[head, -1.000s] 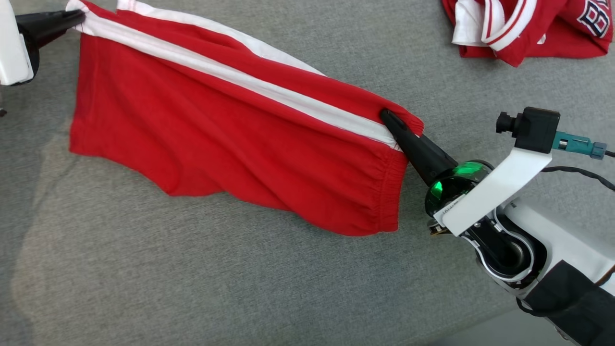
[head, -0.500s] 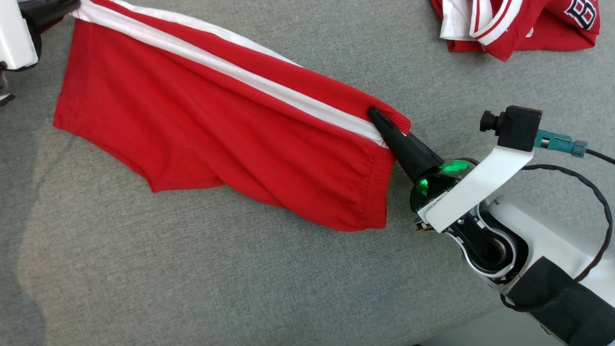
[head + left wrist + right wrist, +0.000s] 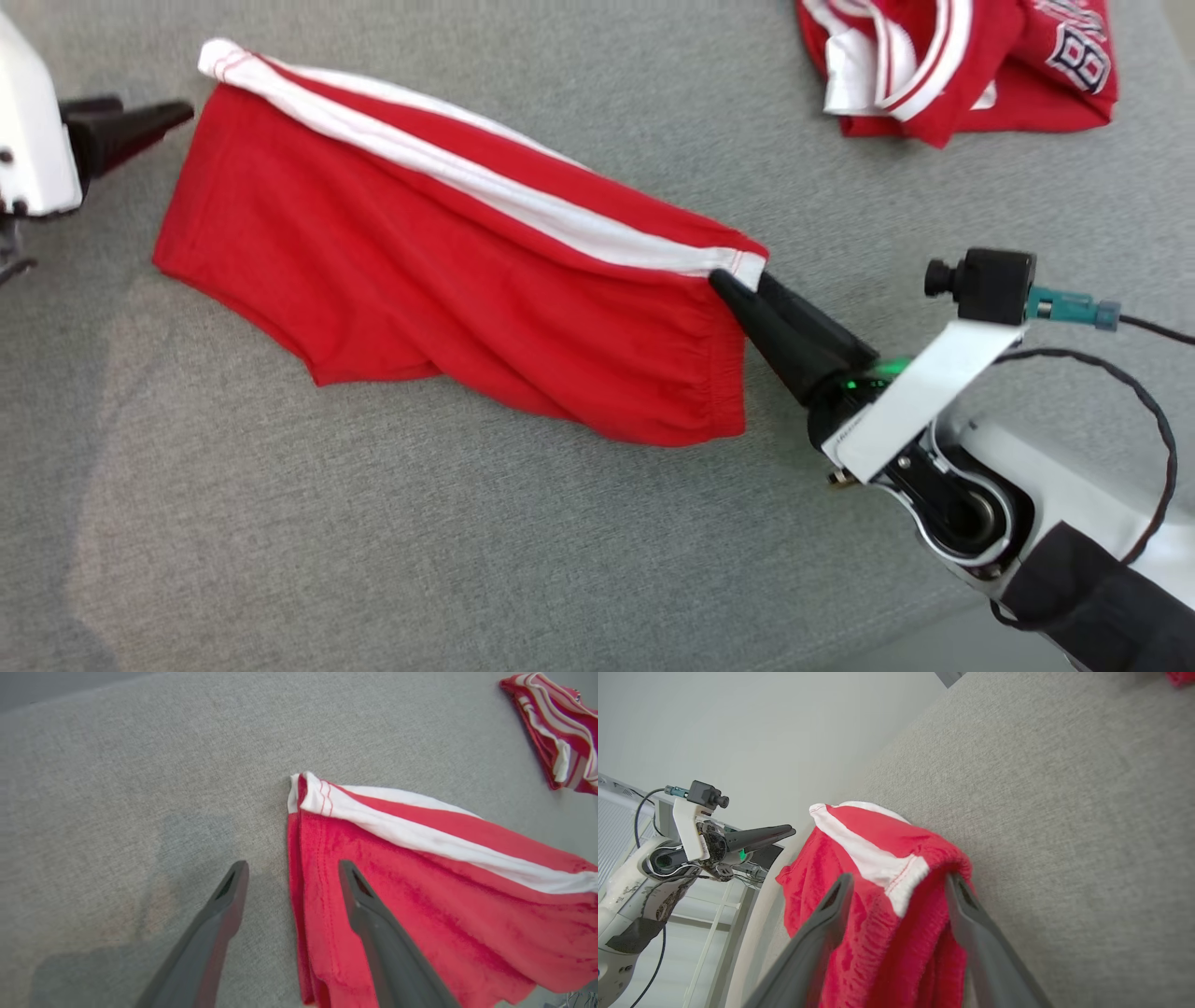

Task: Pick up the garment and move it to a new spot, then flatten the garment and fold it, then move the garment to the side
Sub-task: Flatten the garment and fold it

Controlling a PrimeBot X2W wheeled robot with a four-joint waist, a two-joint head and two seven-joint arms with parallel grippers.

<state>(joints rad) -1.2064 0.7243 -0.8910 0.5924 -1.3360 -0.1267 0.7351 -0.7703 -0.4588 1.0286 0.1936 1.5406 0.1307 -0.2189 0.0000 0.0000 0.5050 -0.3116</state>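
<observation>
right gripper [image 3: 738,282]: two long tapered black fingers, green light [image 3: 873,378] at the base. white bracket [image 3: 920,397] carries a small black camera [image 3: 980,285], teal plug [image 3: 1064,306], looping black cable [image 3: 1163,434]. white forearm [image 3: 1074,485], black wrap [image 3: 1092,588]. left gripper [image 3: 293,868]: same black fingers, white shell [image 3: 33,140].

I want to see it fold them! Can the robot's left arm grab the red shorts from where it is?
Probably yes. The left gripper is open and sits right beside the stripy end of the red shorts, and nothing lies between them.
</observation>
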